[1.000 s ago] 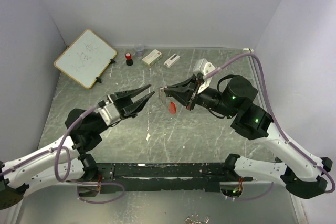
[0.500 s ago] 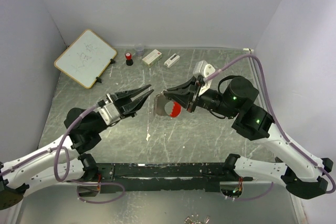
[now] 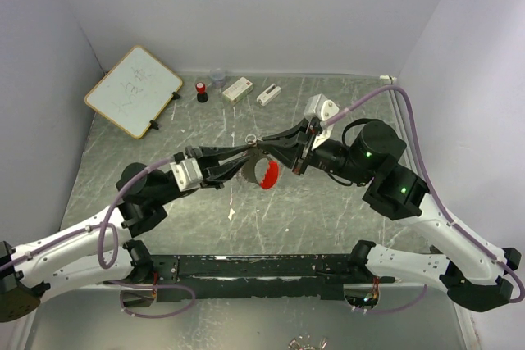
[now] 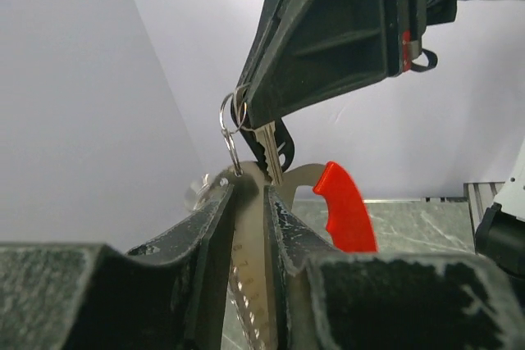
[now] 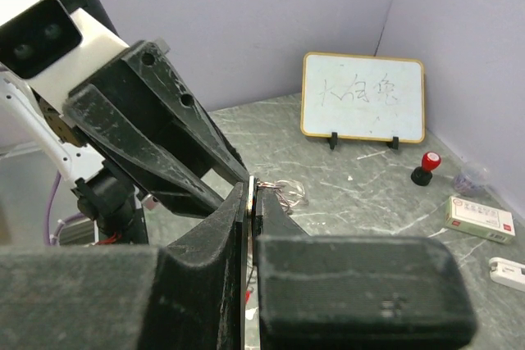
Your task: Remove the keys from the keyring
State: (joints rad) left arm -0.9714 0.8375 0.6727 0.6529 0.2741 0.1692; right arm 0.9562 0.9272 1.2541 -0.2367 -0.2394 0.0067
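Walls close the table on the left, back and right; a whiteboard leans in the far left corner, close to the left wall; along the back edge, going right, stand a red-capped bottle, a clear cup, a white box and a smaller white piece, all well apart from the grippers; the two arms reach in from the near edge and meet over the table's middle, with bare surface showing ahead of them, behind them and to either side

The left gripper is narrow, its fingers still part open in front of a silvery toothed strip of the keyring; the keyring is held off the table between the two grippers, its red crescent hanging just right of the fingertips and below them in the top view; a split ring hangs above the left fingers, beside the tip of the right gripper; that gripper is almost closed, pinching a key; whether the two grippers' tips touch cannot be told

The surface is grey-green stone with pale veins and scratches; a black rail runs along the near edge between the arm bases; the walls are plain pale lilac
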